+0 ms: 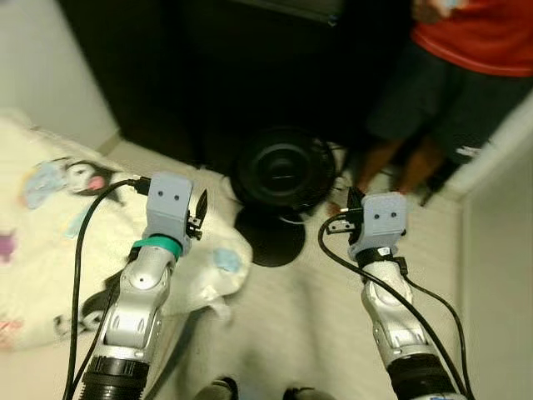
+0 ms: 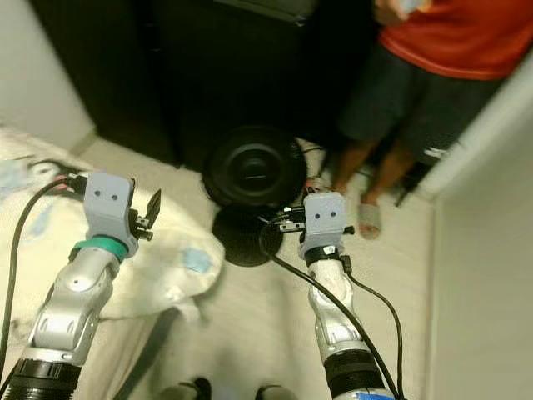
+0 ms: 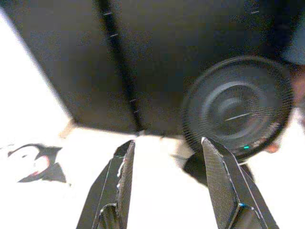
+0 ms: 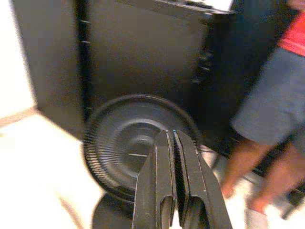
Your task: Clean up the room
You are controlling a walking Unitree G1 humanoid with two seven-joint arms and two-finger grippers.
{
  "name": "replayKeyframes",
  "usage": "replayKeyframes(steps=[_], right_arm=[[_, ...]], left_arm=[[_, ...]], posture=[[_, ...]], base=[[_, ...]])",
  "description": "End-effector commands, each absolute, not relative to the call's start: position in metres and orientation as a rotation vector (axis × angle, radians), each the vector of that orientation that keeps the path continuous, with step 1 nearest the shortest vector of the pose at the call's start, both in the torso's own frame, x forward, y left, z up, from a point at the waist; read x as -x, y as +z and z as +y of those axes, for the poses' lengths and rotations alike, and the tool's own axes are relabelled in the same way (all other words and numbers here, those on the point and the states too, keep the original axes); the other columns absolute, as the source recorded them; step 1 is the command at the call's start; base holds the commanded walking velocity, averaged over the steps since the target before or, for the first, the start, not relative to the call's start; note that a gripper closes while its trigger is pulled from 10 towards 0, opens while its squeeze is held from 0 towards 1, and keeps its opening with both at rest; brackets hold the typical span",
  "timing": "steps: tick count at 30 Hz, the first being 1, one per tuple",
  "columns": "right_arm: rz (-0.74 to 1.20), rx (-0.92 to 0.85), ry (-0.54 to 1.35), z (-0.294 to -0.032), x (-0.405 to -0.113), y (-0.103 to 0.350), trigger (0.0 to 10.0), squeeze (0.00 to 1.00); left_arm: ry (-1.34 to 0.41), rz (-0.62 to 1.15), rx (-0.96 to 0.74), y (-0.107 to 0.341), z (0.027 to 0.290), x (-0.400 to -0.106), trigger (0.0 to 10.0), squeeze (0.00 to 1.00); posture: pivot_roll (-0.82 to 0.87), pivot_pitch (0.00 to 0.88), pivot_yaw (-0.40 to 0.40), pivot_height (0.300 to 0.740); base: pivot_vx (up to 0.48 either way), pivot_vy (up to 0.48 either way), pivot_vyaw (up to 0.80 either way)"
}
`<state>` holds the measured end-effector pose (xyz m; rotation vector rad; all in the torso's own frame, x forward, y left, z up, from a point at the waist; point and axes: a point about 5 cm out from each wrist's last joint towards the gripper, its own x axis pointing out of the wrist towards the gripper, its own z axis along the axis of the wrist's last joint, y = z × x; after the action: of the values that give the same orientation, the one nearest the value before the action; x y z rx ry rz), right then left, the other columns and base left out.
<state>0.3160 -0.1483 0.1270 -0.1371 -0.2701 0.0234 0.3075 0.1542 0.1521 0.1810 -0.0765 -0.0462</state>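
Beyond the spread-fingered left gripper and clenched, empty right gripper, a blurred black fan stood beside the person, cut off above the chest.

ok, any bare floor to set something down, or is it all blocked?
Free: pale floor strip between the blanket and the right-hand wall, below the fan base. Crowded: around the black fan and the person's feet beside it.

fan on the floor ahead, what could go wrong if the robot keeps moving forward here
The black fan stands low on the floor right ahead, so a step could knock it over. A person stands close beside it and could be bumped. The white blanket lies under the left end effector, whose open fingers could snag it.
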Motion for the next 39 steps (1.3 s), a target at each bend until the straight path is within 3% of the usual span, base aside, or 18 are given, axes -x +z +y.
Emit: replayKeyframes(steps=[1,30,39], right_arm=[[-0.24,0.143,0.023,-0.1507,-0.3133,0.12,10.0,0.0],[-0.25,0.128,0.033,-0.1482,-0.3133,0.1216,10.0,0.0],[-0.234,0.092,0.013,-0.1507,-0.3135,0.12,10.0,0.0]], left_arm=[[-0.051,-0.043,-0.184,0.1449,0.1514,-0.305,10.0,0.0],[-0.064,-0.042,-0.189,0.1464,0.1497,-0.3071,10.0,0.0],[-0.07,-0.039,-0.187,0.1462,0.1494,-0.3071,10.0,0.0]], posture=[[-0.03,0.089,0.025,0.74],[-0.03,0.088,0.03,0.74],[-0.03,0.088,0.032,0.74]], base=[[0.0,0.0,0.8],[0.0,0.0,0.8],[0.0,0.0,-0.18]])
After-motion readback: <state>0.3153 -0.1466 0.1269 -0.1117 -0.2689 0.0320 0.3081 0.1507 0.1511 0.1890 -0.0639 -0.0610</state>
